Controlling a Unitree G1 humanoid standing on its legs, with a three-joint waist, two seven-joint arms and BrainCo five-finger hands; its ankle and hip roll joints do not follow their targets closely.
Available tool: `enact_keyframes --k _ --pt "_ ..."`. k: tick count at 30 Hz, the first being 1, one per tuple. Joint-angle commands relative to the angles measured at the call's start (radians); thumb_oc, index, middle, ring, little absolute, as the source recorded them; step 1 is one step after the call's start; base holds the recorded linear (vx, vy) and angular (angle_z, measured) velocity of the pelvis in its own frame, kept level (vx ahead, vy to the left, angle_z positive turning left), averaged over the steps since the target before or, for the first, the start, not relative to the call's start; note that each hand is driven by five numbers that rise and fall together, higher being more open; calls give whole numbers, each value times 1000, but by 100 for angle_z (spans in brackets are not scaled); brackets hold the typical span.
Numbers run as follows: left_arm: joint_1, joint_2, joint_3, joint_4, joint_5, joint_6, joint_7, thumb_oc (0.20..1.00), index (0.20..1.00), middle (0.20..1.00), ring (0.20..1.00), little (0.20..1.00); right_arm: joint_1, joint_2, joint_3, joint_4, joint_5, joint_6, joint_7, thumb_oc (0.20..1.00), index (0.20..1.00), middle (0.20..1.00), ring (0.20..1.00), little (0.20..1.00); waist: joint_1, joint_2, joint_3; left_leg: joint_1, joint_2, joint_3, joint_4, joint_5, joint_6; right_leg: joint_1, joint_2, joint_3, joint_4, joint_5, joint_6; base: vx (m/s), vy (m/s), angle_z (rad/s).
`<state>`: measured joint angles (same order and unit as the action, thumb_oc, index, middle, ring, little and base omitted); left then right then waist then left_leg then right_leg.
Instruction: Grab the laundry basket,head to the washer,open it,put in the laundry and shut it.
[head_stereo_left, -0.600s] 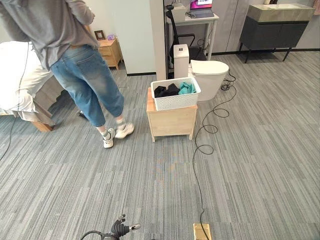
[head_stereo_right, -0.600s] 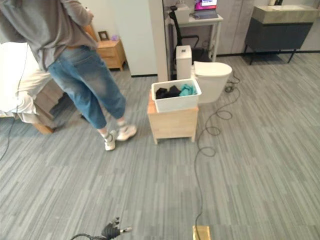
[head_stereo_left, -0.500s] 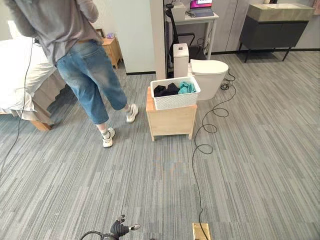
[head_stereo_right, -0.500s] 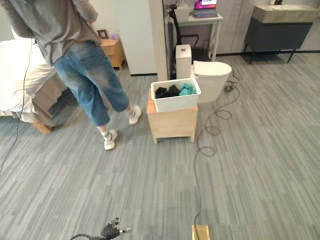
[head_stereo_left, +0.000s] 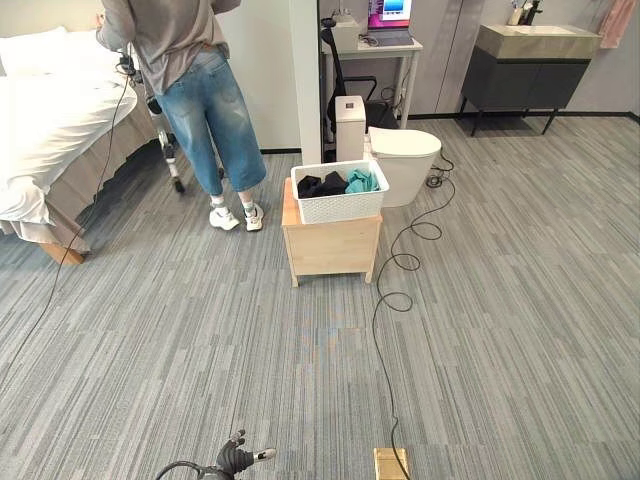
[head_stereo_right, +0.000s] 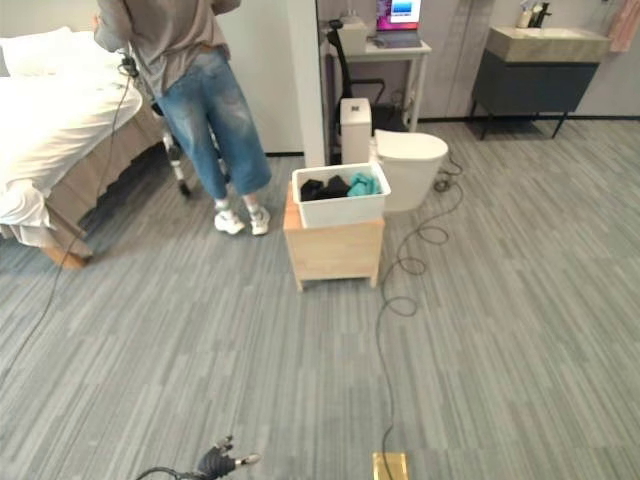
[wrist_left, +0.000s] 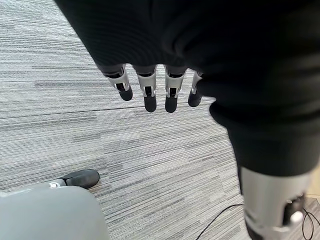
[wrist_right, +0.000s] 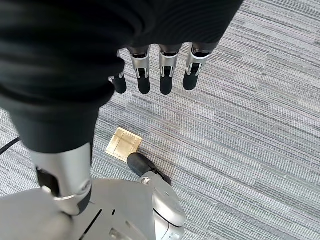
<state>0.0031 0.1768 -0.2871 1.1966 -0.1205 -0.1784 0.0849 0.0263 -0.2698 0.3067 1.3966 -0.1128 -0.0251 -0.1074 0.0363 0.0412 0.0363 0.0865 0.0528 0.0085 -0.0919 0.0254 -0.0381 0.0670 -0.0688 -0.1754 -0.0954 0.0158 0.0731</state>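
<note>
Sitting on wooden stand (head_stereo_left: 330, 242), white laundry basket (head_stereo_left: 340, 196), dark and teal clothes (head_stereo_left: 340, 182)

We're looking at a mock-up home, a studio laid out like a showroom flat with grey striped carpet (head_stereo_left: 200, 340) throughout. Well ahead of the left hand (head_stereo_left: 238, 460) we see a bed (head_stereo_left: 45, 125) in white linen, with a person (head_stereo_left: 195, 90) standing beside it. Further over sit a toilet (head_stereo_left: 402, 160), a desk (head_stereo_left: 375, 45) with a laptop (head_stereo_left: 388, 20) and a dark vanity (head_stereo_left: 530, 70) with a basin.
</note>
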Motion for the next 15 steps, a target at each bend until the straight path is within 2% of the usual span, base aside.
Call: enact_keyframes --k 1,15 --pt "-63 -8 15 48 -27 -34 4 1000 1000 1000 1000 1000 -42 20 40 37 -5 -10 4 1000 1000 1000 1000 1000 -7 -42 14 -15 11 -50 5 -73 -24 20 -79 13 8 -33 63 0 0 0" --pt "-64 -6 10 42 -27 -31 0 1000 1000 1000 1000 1000 -45 24 49 29 -6 -10 6 1000 1000 1000 1000 1000 -8 -44 16 -14 10 -44 5 -75 -23 21 -78 18 8 -33 64 0 0 0"
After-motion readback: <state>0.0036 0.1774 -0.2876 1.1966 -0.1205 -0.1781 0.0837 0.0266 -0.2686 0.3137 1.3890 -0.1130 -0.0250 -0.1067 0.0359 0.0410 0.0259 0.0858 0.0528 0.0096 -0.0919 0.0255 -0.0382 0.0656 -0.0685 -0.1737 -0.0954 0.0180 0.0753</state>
